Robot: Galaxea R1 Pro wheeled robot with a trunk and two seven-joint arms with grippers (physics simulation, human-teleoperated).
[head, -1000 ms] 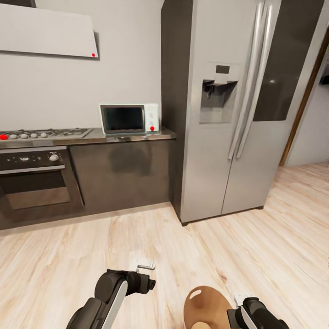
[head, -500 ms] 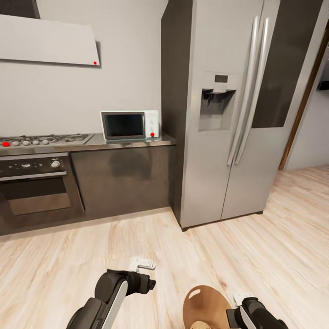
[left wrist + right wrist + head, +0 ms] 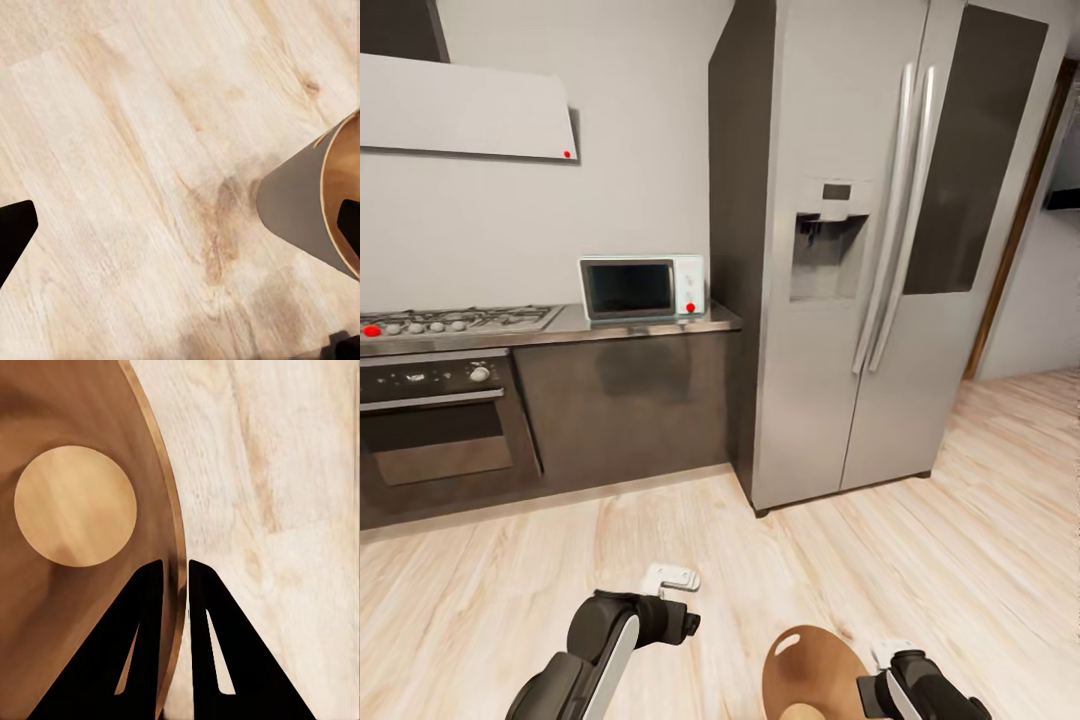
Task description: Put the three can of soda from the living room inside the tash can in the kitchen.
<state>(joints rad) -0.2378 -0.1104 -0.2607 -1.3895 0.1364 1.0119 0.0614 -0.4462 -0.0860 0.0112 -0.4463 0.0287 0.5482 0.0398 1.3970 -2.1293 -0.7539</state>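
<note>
I'm in kitchen, facing fridge (image 3: 860,250); counter (image 3: 560,325) with microwave (image 3: 643,287) left of fridge, oven (image 3: 435,420) further left; right gripper (image 3: 174,574) pinching bin (image 3: 810,672) rim, bin low over floor (image 3: 920,540) well in front of fridge; inside tan, bare; left gripper (image 3: 672,578) spread wide beside bin.

We face a steel fridge (image 3: 860,250) standing right of a dark counter (image 3: 560,325) carrying a white microwave (image 3: 643,287), with a hob (image 3: 460,320) and oven (image 3: 435,420) further left. Near us, over the wood floor (image 3: 920,560), the left gripper (image 3: 672,578) hovers, and the tash can (image 3: 810,670) (tan inside) sits beside the right gripper (image 3: 890,655).
</note>
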